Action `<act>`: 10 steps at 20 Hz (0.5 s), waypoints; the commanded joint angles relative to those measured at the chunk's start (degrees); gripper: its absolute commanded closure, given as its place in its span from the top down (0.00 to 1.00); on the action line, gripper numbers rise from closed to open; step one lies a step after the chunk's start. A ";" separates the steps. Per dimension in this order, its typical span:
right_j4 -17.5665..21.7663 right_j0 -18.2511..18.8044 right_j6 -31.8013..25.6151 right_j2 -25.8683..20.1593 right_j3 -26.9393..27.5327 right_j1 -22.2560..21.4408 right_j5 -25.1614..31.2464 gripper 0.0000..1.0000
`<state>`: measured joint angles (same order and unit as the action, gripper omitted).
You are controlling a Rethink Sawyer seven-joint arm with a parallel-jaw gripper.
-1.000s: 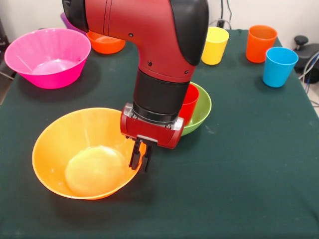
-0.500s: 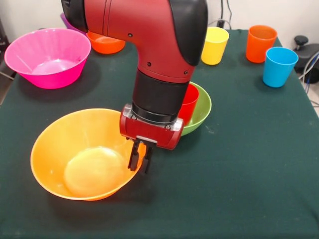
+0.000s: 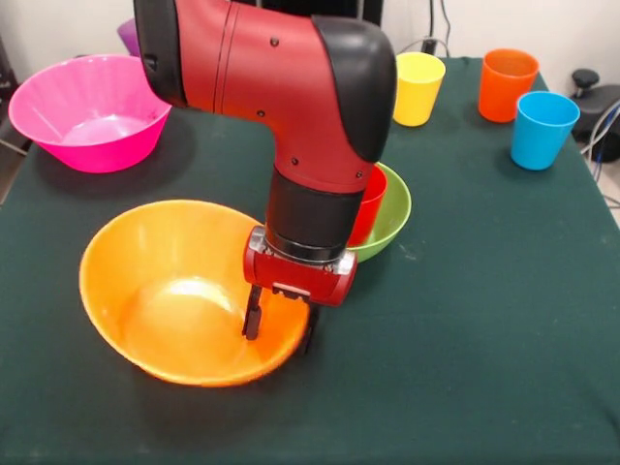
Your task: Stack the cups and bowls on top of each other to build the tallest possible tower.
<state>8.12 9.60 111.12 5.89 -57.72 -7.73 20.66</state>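
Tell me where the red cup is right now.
Front view: the red cup stands inside the green bowl at table centre, half hidden behind the arm.

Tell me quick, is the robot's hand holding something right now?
Gripper: its fingers straddle the rim of the large yellow-orange bowl, one inside and one outside. They are open, not clamped on it.
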 commanded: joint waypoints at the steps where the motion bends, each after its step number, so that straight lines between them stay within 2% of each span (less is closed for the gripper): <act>1: 0.25 -0.15 4.13 -6.20 -5.91 3.39 -0.15 1.00; 10: -0.25 -0.46 4.87 -5.72 -5.90 3.55 -0.10 1.00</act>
<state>8.13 9.60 111.13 5.98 -57.87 -7.84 20.18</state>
